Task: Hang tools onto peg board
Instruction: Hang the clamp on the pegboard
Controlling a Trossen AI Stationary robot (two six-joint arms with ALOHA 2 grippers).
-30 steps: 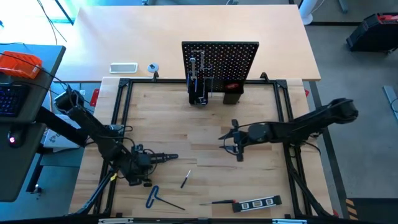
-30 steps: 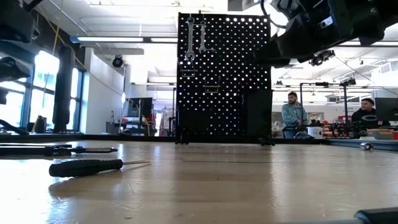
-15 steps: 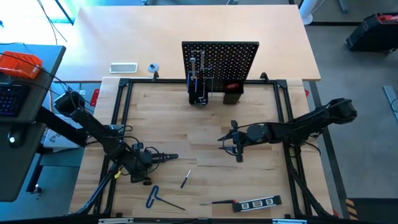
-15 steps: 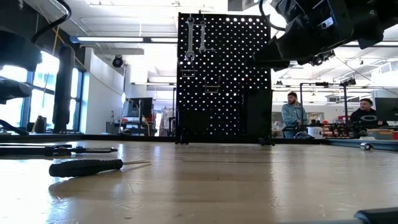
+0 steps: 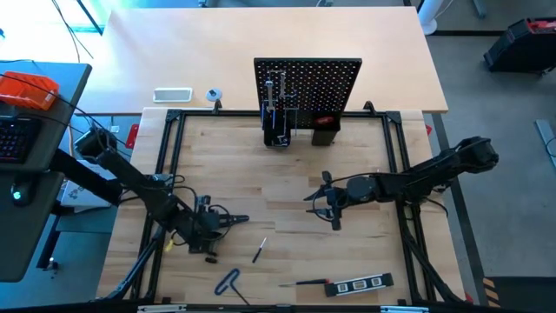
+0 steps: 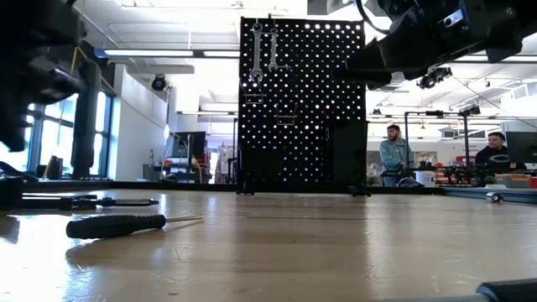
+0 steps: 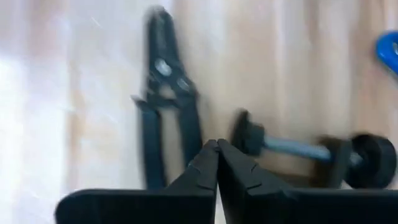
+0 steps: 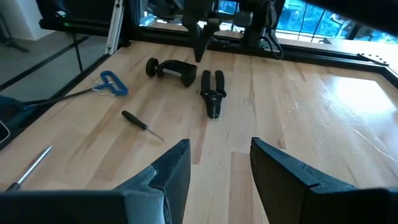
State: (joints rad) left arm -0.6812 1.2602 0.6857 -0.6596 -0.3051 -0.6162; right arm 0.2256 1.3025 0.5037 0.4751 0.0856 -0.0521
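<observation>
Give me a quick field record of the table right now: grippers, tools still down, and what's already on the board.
left gripper: shut, empty, over the pliers and C-clamp
right gripper: open, empty, mid-table
hex key: on table, blue handle
screwdriver: on table
level: front edge of the table
peg board: upright at the back
wrenches: two, hung on board

Open counter (image 5: 278, 178) lies between the peg board (image 5: 307, 85) and both arms. Pliers (image 5: 228, 220), C-clamp (image 5: 207, 250), screwdriver (image 5: 258, 251) and hex key (image 5: 229, 282) crowd the near-left area.
</observation>
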